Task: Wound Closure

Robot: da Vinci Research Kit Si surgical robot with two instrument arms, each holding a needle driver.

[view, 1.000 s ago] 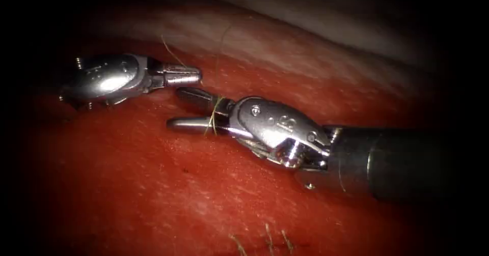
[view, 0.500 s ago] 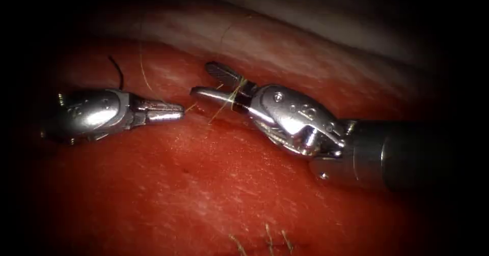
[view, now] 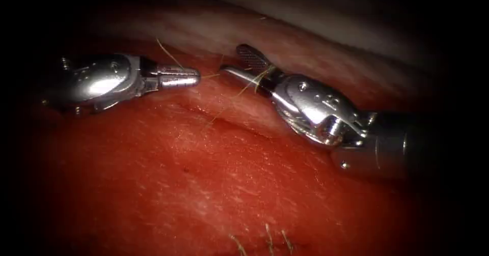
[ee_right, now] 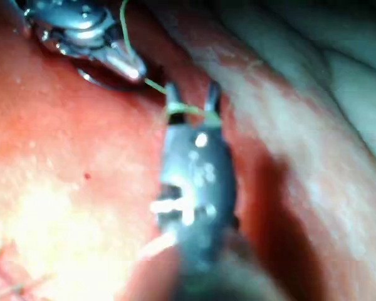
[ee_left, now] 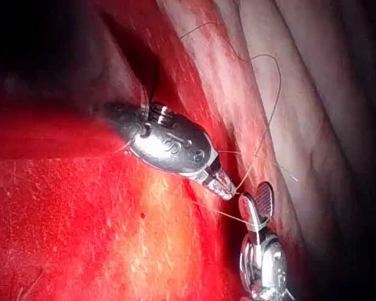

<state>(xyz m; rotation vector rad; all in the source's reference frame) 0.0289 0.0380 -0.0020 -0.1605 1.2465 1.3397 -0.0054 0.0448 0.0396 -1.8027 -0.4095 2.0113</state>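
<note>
My left tool lies on the left with its jaws shut on the pale thread, which runs a short way to the right tool. The right tool comes in from the right with its jaws open and holds nothing. A turn of thread is wrapped around the base of its jaws. From there a strand drops to the tissue. The left wrist view shows the left tool, the right tool and a slack thread loop. I cannot tell whether a thin dark curve behind the left tool is the needle.
Several cut ends of thread stick up from the tissue at the near edge. A pale ridge of tissue rises behind both tools. The right wrist view shows the right tool, wrapped thread and left tool.
The right tool has moved up and to the right, keeping the thread wrapped around its open jaws. The left tool dipped down, then came back up and right toward the right tool's tips.
</note>
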